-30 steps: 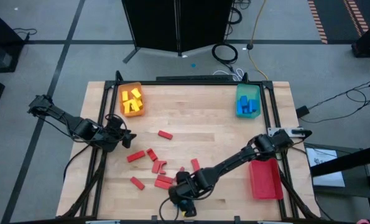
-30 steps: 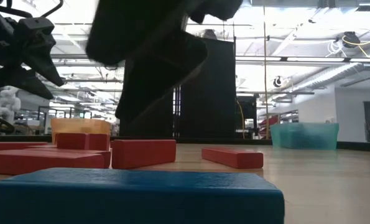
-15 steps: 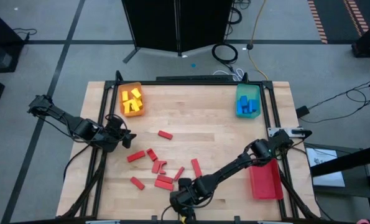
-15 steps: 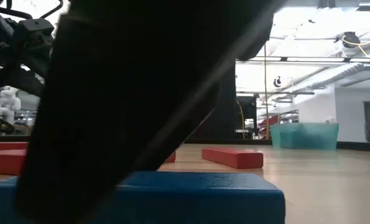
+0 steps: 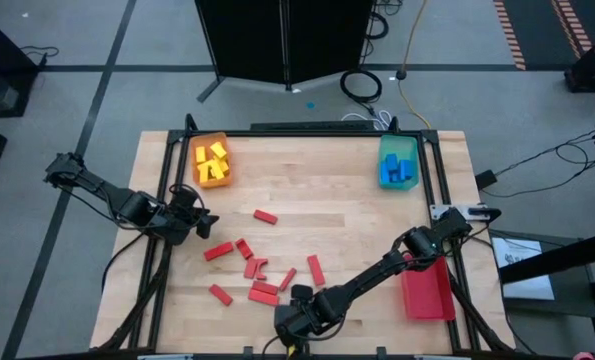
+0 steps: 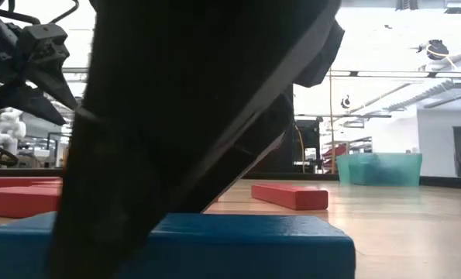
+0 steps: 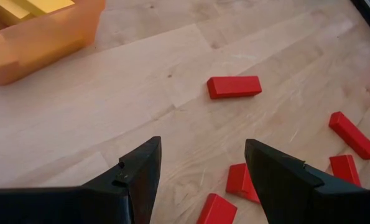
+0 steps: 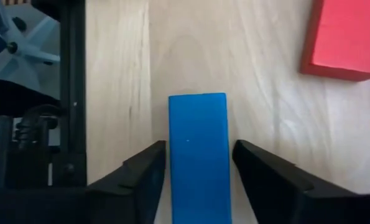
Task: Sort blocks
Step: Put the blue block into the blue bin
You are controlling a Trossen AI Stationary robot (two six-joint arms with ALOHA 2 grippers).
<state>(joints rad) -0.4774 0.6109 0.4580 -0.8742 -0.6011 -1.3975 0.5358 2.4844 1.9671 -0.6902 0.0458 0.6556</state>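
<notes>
Right claw sits low at the table's near edge with its fingers spread to either side of a blue block; whether they touch it I cannot tell, and nothing is lifted. The block lies flat, its long axis running straight out from between the fingers, so they flank its two long sides. It looks like a light, rigid brick with smooth, plain faces, probably a little slippery, so a squeeze across the narrow width near the middle seems the surest hold. Red blocks lie scattered nearby. Left claw hovers open and empty near the orange tray with its yellow blocks.
</notes>
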